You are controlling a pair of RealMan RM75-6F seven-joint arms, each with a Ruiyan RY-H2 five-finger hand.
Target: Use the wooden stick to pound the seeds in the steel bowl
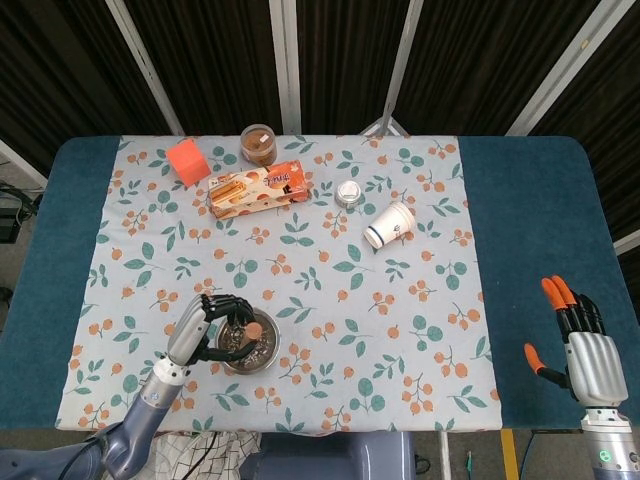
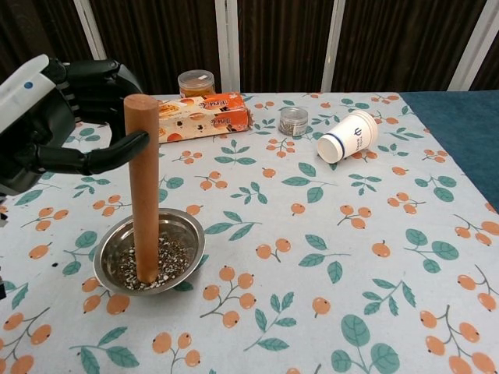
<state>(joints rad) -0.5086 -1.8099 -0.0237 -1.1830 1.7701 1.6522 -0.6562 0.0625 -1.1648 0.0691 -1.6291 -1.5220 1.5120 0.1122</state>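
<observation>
The left hand point(image 2: 54, 117) grips the wooden stick point(image 2: 144, 187) near its top, its dark fingers point(image 2: 109, 152) curled around the shaft; the stick stands nearly upright, its lower end planted among the seeds point(image 2: 168, 257) in the steel bowl point(image 2: 191, 241); the bowl sits on the patterned cloth point(image 2: 312, 234) near the front left of the tabletop point(image 1: 530, 230). In the head view the same left hand point(image 1: 205, 325) wraps over the bowl point(image 1: 268, 352), with the round top of the stick point(image 1: 255, 327) showing just beside the fingers; the seeds are a speckled mix of dark and pale bits spread over the bowl's bottom.

The right hand point(image 1: 580, 345) is well apart from all this, at the front right over the bare blue part of the tabletop; its fingers point(image 1: 560, 295) with orange tips are extended and spread, holding nothing.

Along the far side of the cloth stand other things: an orange cube point(image 1: 187, 161) at the far left; a clear jar of brown contents point(image 1: 259, 144) behind an orange snack box point(image 1: 258, 189) lying flat; a small tin with a pale lid point(image 1: 348, 193) to the right of the box; a white paper cup point(image 1: 390, 225) lying on its side near the tin, its closed base turned to the front left; in the chest view the cup point(image 2: 348, 136) shows a blue band near the base.
</observation>
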